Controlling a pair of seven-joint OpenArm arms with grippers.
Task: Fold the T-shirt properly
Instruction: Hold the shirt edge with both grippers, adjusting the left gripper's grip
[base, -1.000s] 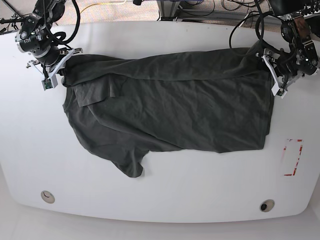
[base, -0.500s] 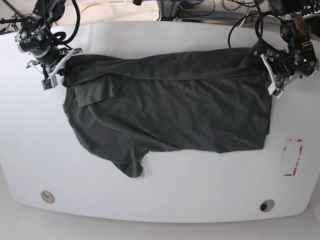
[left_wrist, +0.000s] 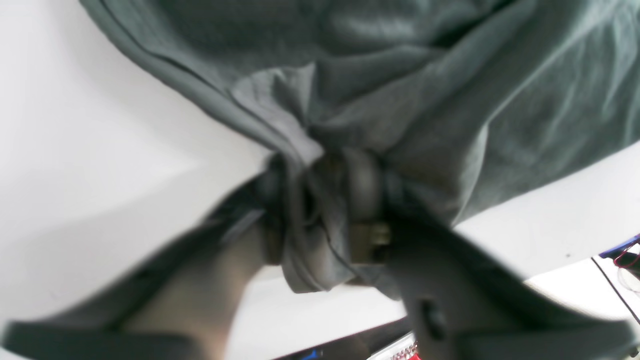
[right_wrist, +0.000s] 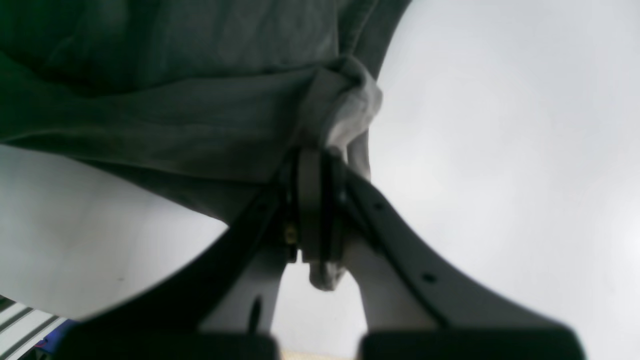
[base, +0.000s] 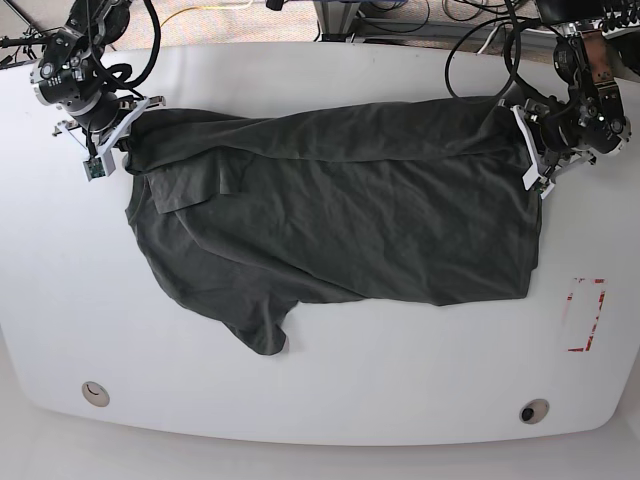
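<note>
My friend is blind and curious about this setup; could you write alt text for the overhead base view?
A dark grey T-shirt lies spread and wrinkled across a white table, with a robot hand at each far corner gripping its upper edge: the right hand on the picture's left, the left hand on its right.

Both pincers clamped, arms apart

The T-shirt is big, dark grey and wrinkly, lying spread out flat across the middle of the table, with its top edge folded over a bit, one sleeve poking out at 7 o'clock, and both far corners bunched up.
</note>
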